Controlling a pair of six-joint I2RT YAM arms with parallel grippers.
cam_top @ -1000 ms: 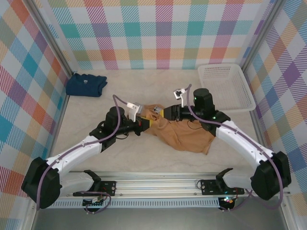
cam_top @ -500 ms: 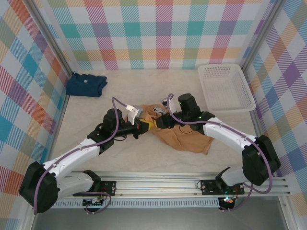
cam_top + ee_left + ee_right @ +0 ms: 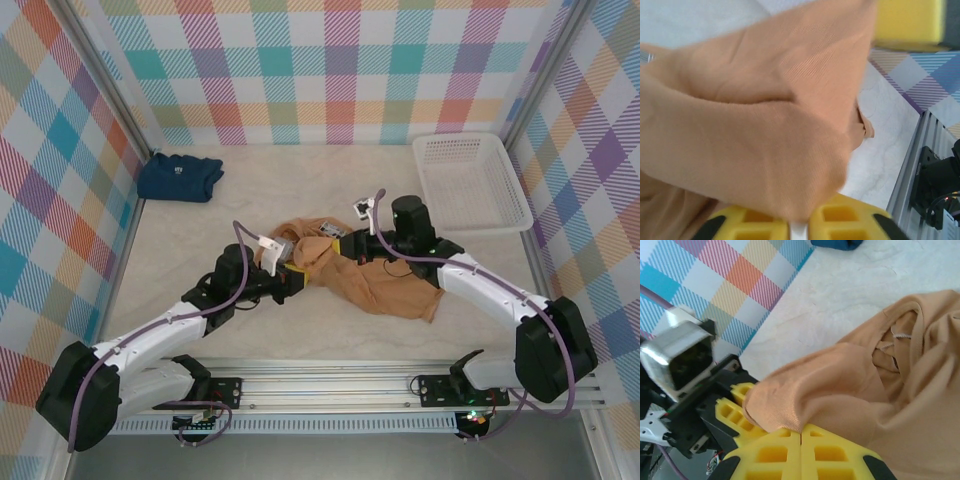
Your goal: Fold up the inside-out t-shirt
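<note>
The inside-out t-shirt [image 3: 385,285] is tan and lies crumpled mid-table, one bunched end lifted toward the left. My right gripper [image 3: 335,250] is shut on a fold of that end; in the right wrist view the cloth [image 3: 865,385] comes out of the closed seam of its gripper [image 3: 801,432]. My left gripper [image 3: 295,275] sits just left of it, under the same bunch. In the left wrist view its gripper [image 3: 800,220] shows a narrow slit between the jaws, with the shirt [image 3: 765,125] draped over them. The left fingers [image 3: 735,412] lie beneath the cloth.
A folded navy-blue shirt [image 3: 180,176] rests at the back left by the plaid wall. A white mesh basket [image 3: 470,180] stands at the back right. A metal rail [image 3: 330,385] runs along the near table edge.
My right gripper has closed onto the shirt's bunched end. My left gripper's jaws have parted a crack and it has drifted slightly toward me.
</note>
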